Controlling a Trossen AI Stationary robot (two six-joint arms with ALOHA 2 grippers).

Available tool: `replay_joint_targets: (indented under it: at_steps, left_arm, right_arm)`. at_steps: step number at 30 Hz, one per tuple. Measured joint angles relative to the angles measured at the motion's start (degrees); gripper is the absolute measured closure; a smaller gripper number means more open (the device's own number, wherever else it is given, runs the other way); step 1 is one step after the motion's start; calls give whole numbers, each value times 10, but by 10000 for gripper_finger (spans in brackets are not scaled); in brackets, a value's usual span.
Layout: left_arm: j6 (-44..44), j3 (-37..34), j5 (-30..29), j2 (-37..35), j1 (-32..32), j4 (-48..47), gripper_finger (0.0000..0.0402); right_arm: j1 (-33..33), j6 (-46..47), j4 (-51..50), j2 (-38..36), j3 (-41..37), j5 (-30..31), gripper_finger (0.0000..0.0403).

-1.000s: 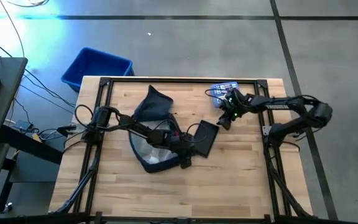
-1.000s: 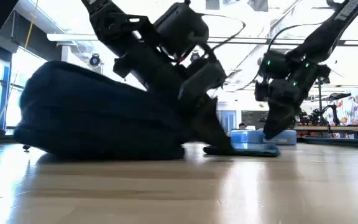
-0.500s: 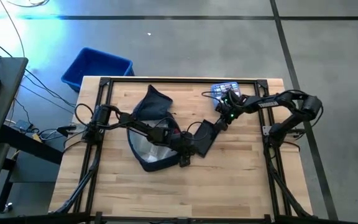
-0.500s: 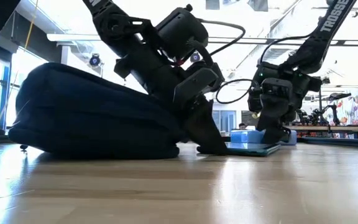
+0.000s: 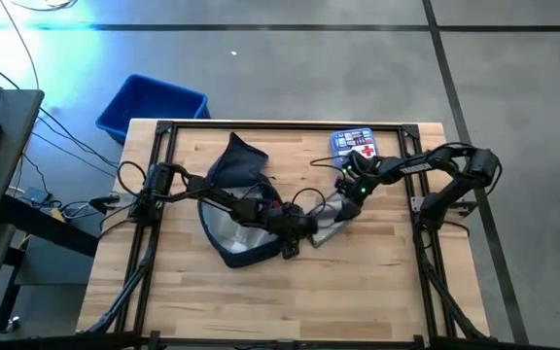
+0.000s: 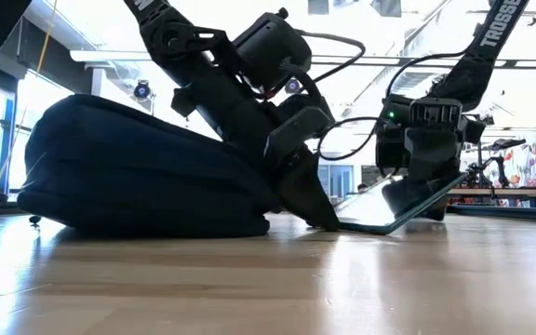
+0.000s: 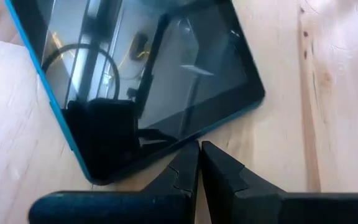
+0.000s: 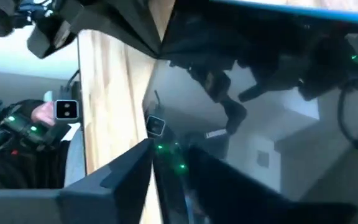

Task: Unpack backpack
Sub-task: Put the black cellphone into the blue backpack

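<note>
The dark navy backpack [image 5: 233, 194] lies left of the table's middle on its side, its pale lining showing at the open mouth; in the low view the backpack [image 6: 138, 177] fills the left. A flat black tablet with a cyan rim [image 5: 331, 219] sits just right of it, tilted. My left gripper [image 5: 304, 226] reaches over the backpack, shut, with its tips at the tablet's low edge. My right gripper [image 5: 348, 192] comes from the table's right and is closing on the tablet's raised side. My left gripper [image 7: 199, 149] has its shut fingertips against the tablet's low edge [image 7: 185, 134], slanting down from the backpack's side; the tips meet the table there [image 6: 324, 221]. My right gripper [image 6: 426, 191] is closing on the tablet's raised edge [image 6: 435, 191], coming from the table's right and slanting down. The tablet is tilted, its opposite edge [image 6: 347, 225] on the table.
A blue box with a red mark [image 5: 354, 143] lies at the table's far edge, right of middle. A bright blue bin [image 5: 152, 105] stands on the floor beyond the far-left corner. The near half of the table [image 5: 290, 292] shows bare wood.
My right gripper has moved from the blue box toward the table's middle to the tablet and is closing on its right-hand edge. The tablet, flat on the table before, now stands tilted, its edge by the left gripper staying on the table.
</note>
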Motion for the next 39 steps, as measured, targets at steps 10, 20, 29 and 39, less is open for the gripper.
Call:
replay_joint_targets:
  at_steps: [10, 20, 29, 39]
  left_arm:
    - [17, 11, -53, -43, -20, -31, 401]
    - [79, 17, -379, -251, -114, -123, 401]
    - [-39, 18, -609, -372, -217, -323, 401]
    - [-257, 18, -627, -365, -259, -527, 401]
  right_arm:
    - [-18, 12, 23, -66, 3, 30, 387]
    - [21, 48, 54, -190, 97, 98, 398]
    - [135, 142, 225, -20, 227, 144, 399]
    - [200, 237, 301, 254, 431, 155, 399]
